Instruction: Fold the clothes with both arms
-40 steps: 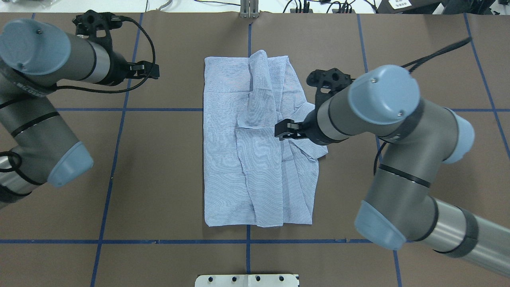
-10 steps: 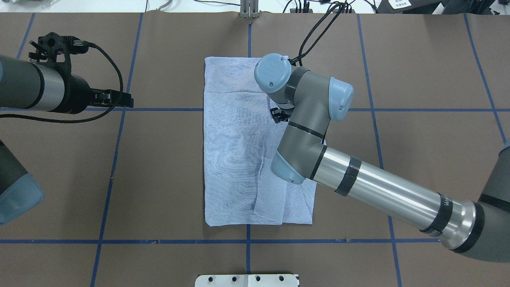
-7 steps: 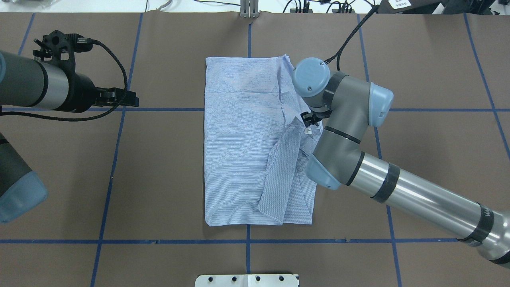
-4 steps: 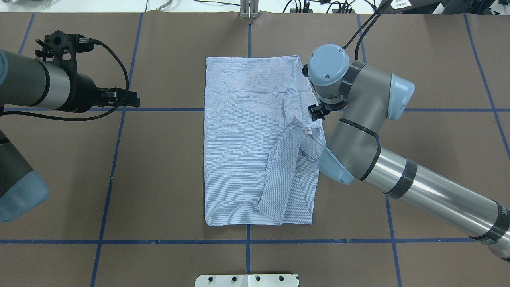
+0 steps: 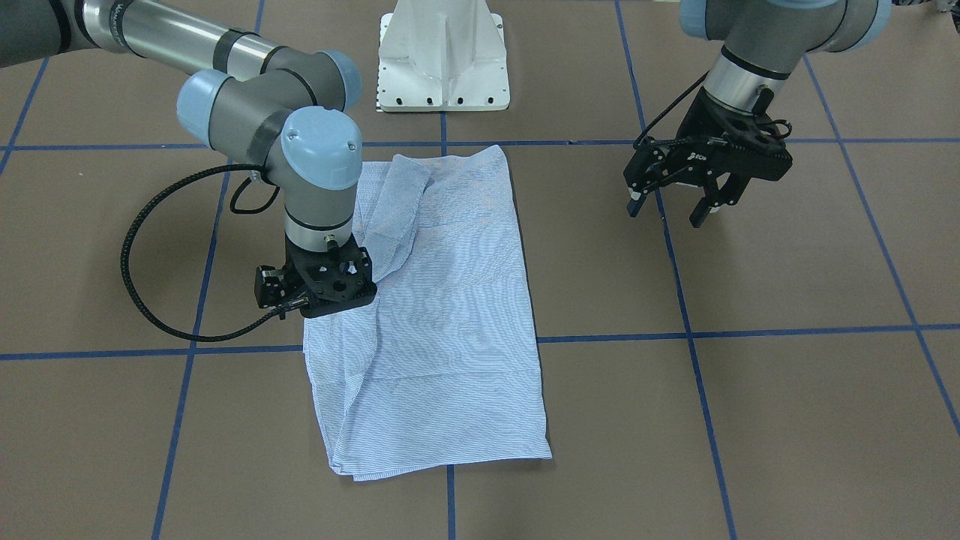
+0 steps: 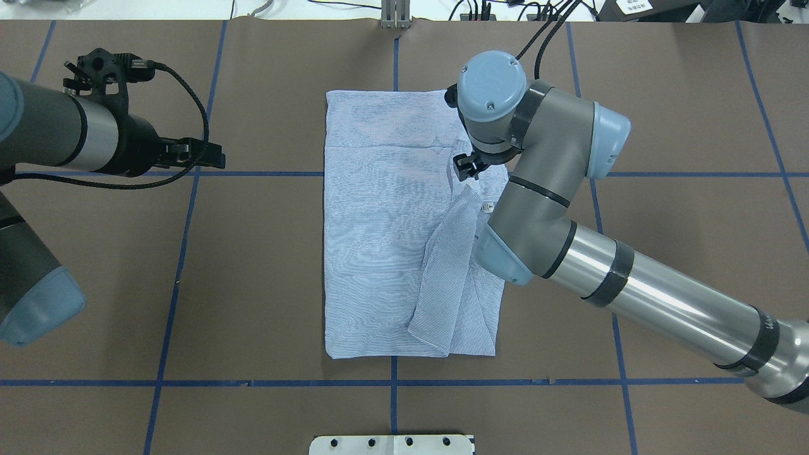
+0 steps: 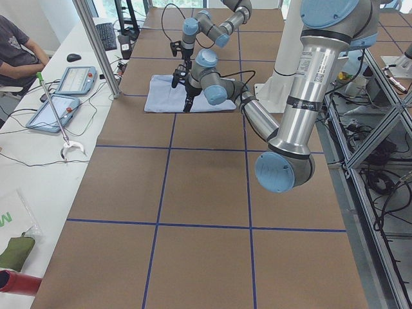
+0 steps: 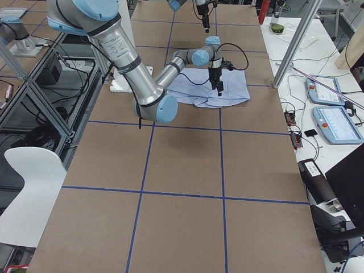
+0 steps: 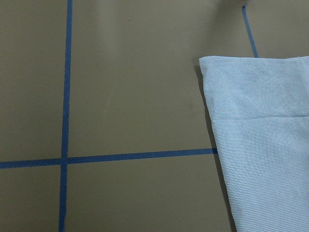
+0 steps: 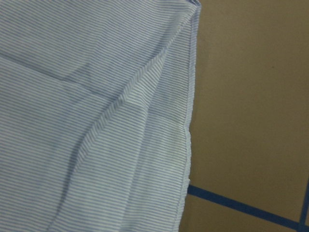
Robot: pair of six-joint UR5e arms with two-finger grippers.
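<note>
The striped shirt (image 6: 379,253) lies folded in a long rectangle at the table's middle, with one sleeve laid slanting over its right half; it also shows in the front view (image 5: 450,352). My right gripper (image 6: 465,169) points straight down over the shirt's upper right part, a little way above the cloth. Below the wrist and camera mount (image 5: 319,285), it is open. The right wrist view shows only part of the shirt and the table beside it. My left gripper (image 5: 666,214) is open and empty, above bare table left of the shirt (image 9: 265,135).
The table is covered in brown paper with a blue tape grid (image 6: 253,174). The white pedestal base (image 5: 442,60) stands at the robot's edge. A seated operator (image 7: 16,45) and tablets (image 7: 71,80) are on a side table beyond the far edge.
The right gripper brought the raised sleeve down across the shirt's right half, left it lying there, then moved up and back left over the upper right part. The left arm shifted slightly.
</note>
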